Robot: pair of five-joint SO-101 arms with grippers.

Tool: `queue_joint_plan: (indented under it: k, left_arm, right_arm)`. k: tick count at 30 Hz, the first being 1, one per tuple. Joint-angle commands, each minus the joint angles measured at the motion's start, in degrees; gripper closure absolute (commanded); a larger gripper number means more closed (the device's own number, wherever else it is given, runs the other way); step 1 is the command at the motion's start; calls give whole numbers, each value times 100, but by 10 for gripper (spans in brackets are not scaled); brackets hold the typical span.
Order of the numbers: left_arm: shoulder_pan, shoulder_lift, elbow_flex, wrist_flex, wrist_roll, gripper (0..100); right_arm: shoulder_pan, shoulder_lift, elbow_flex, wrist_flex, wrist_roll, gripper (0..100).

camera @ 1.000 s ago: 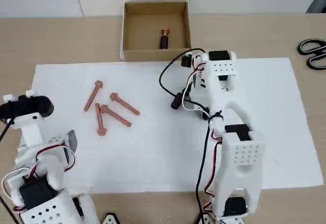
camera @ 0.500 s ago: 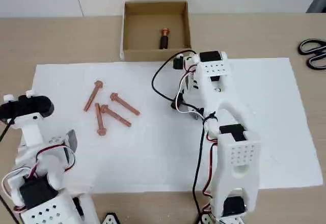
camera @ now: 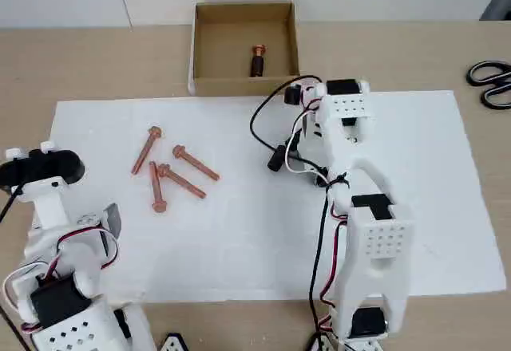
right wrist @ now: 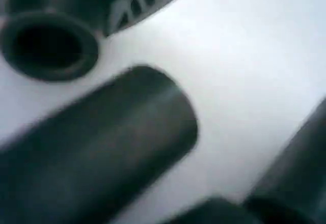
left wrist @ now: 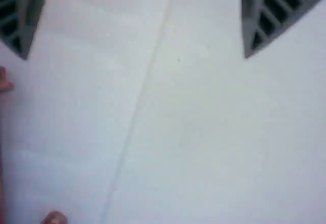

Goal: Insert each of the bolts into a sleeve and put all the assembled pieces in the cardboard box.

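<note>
While above the white paper (left wrist: 204, 147), left gripper (left wrist: 135, 51) jaws wide apart, empty.

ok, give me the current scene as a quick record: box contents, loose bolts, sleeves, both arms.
box: cardboard box at the table's far edge, one assembled piece inside
bolts: four loose on the white paper, on the left arm's side
sleeves: several on the paper under the right arm; one between the right gripper's fingers, the others lying
left gripper: open, above bare paper
other: scissors at the table's edge
</note>
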Motion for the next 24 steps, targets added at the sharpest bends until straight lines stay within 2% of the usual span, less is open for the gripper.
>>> queue_joint_plan:
  k: [1,11,16,24]
  left_arm:
    - [44,-44,-48,-35,-44,746]
    - [229,360,-690,-167,-53,744]
    - [818,2611,-1859,-141,-185,745]
    - [2031,6602,-5349,747,-765,746]
  right_arm:
    - [127,-1200,-378,268,9,995]
    - [119,-3345,26,303,9,995]
    - [163,-3749,519,277,9,995]
    - [163,-3749,1020,215,9,995]
